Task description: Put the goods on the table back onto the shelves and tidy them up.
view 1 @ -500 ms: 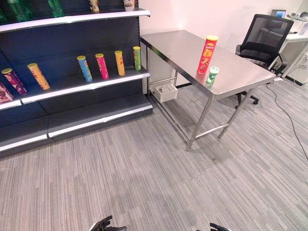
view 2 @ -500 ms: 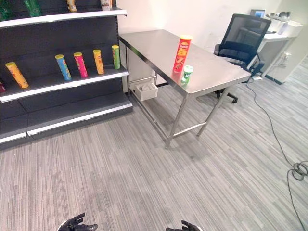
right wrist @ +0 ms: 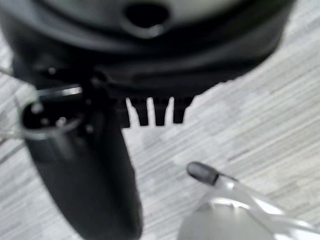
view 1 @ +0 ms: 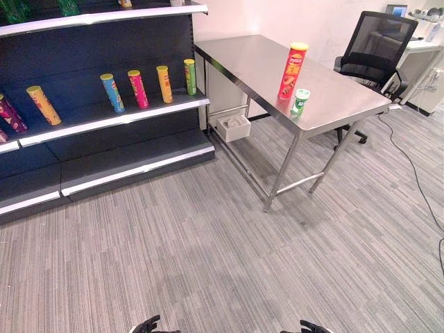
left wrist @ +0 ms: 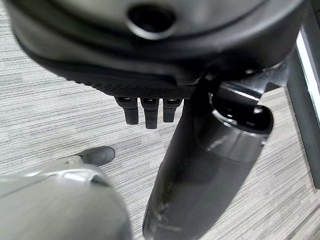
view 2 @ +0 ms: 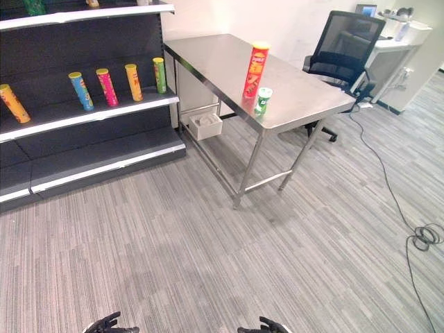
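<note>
Far across floor, saw table with can and cup. Held left hand and right hand loose, empty. Could have tipped can onto cup by grabbing too fast.

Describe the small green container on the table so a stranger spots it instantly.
Start at the steel table right of the dark shelves. A tall red tube stands toward its near end; the green container beside it is much shorter, white-topped.
</note>
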